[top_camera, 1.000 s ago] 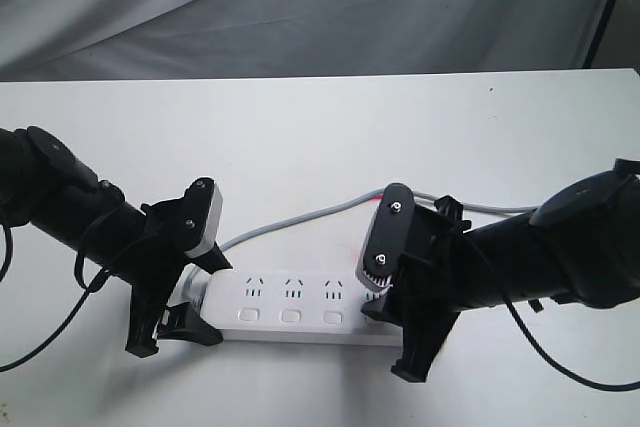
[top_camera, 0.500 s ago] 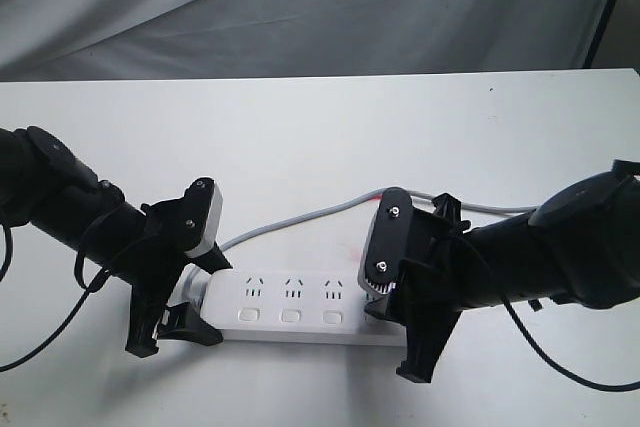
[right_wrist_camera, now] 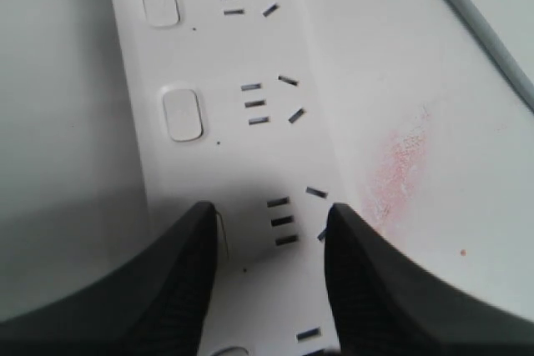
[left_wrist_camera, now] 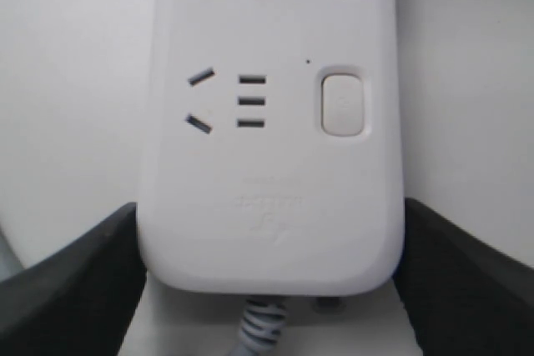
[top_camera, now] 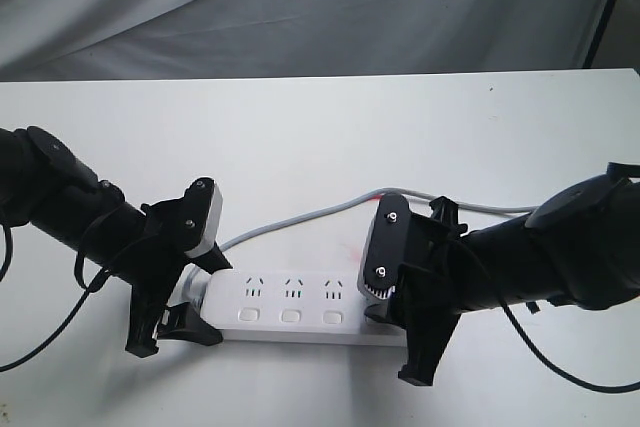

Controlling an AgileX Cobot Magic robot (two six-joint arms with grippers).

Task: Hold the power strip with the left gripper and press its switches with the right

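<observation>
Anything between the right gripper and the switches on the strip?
Nothing visible. The black two-finger right gripper hangs open close over the long white plastic power strip. The small white rounded push switches ahead of its fingers lie bare. The thin grey cord runs clear alongside.

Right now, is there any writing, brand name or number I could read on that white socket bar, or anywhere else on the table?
Power strip: faint embossed lettering with a logo at its rounded end, seen in the left wrist view; too faint and blurred to read.
Switches: blank, no marks.
Table: only a reddish smudge, no writing.
Nothing else readable in any view.
</observation>
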